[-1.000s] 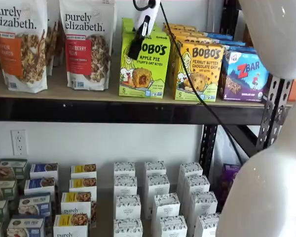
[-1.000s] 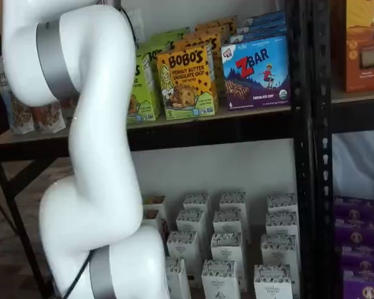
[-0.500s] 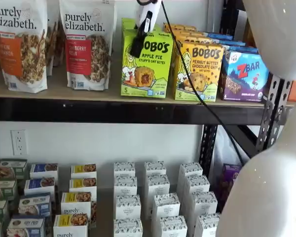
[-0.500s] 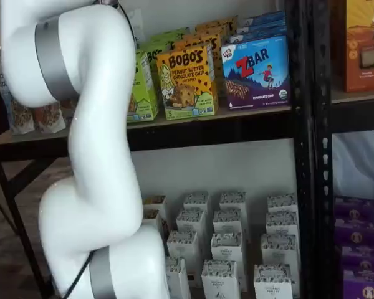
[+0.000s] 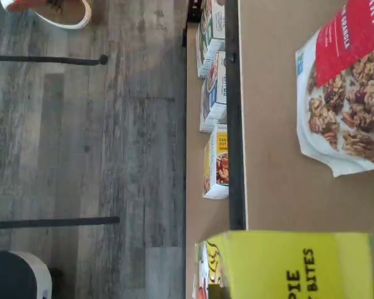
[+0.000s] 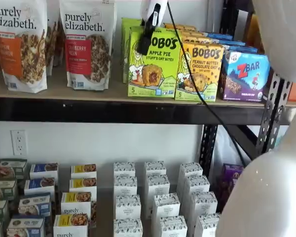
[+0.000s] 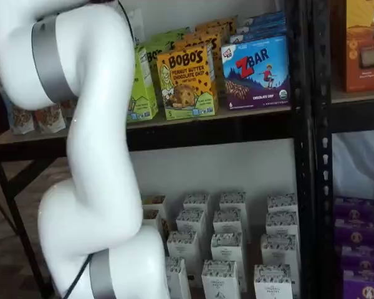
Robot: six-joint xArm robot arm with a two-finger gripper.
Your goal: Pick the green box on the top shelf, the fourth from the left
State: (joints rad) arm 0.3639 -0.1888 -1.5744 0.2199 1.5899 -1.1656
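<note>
The green box, a lime "Bobo's Apple Pie" carton, stands upright over the front of the top shelf, forward of a second green carton behind it. My gripper hangs from above, a black finger down the carton's upper left front, shut on the green box. In a shelf view my white arm hides the gripper and most of the green box. In the wrist view the green box shows close up over the tan board.
A yellow-orange Bobo's box stands right beside the green box, then a blue ZBar box. Granola bags stand on its other side. Small white cartons fill the level below. My arm's white body fills the right foreground.
The green box has come forward and to the right with the gripper on it. It now looks larger and uncovers the green carton behind it.
</note>
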